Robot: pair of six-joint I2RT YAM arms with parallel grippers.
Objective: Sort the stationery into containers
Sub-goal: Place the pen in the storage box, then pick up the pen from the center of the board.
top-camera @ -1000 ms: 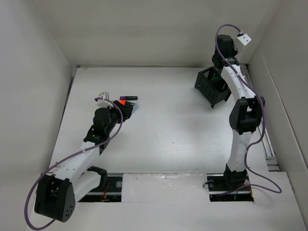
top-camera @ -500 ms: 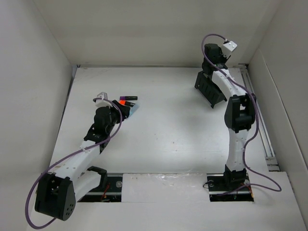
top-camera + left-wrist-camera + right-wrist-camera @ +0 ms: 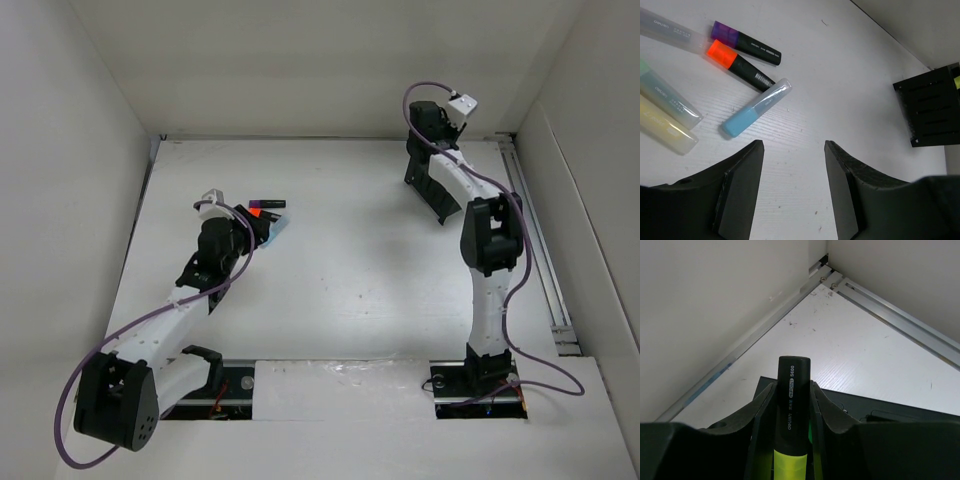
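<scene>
Pincer, right (image 3: 792, 386): clamped on the yellow-and-black highlighter (image 3: 791, 405), black end up. Within the last second this arm has swung in from the right side of the box (image 3: 900, 407) and now hangs directly above it. Release looks next, not yet made. Left pincer (image 3: 792, 150): spread, empty, unmoved, far left of the box, above the light blue marker (image 3: 756, 107), orange-capped marker (image 3: 740, 65) and purple-capped marker (image 3: 745, 42) lying on the table (image 3: 850, 75).
</scene>
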